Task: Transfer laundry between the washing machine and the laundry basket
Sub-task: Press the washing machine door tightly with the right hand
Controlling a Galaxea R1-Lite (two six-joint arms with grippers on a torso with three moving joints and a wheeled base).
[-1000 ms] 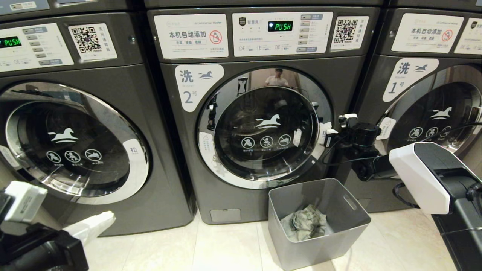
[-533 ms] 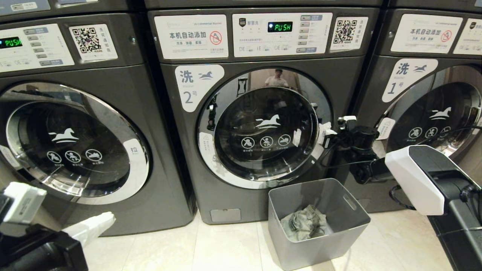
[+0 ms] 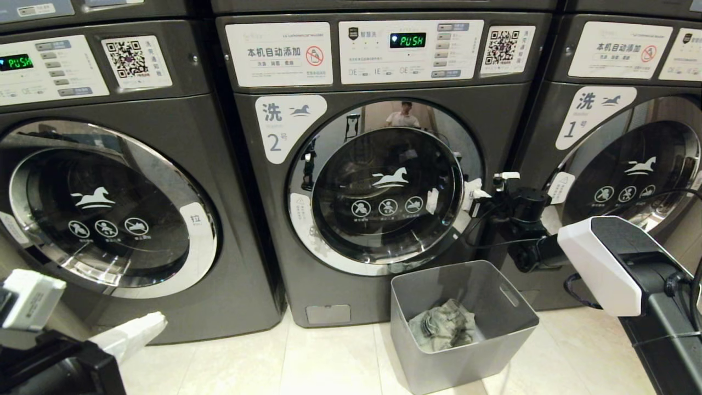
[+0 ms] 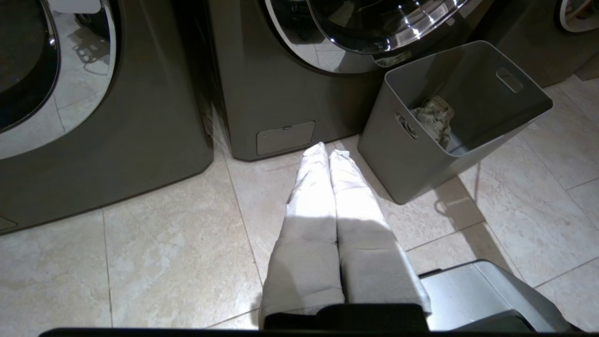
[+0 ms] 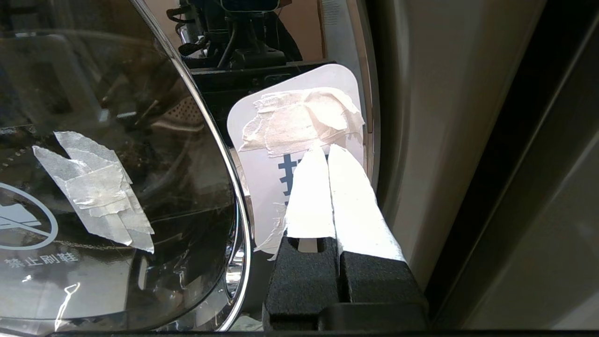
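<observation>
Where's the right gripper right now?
In the head view the right gripper is at the right edge of washer 2's door, above the basket. Its wrist view shows its shut tips at the taped white label on the door rim.

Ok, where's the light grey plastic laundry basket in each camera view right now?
Head view: light grey plastic laundry basket low, right of centre, on the floor below washer 2's door.
Left wrist view: upper right, beyond the shut left gripper.
Right wrist view: not in it.
Shared landmark: washer 2's chrome-rimmed round glass door.
</observation>
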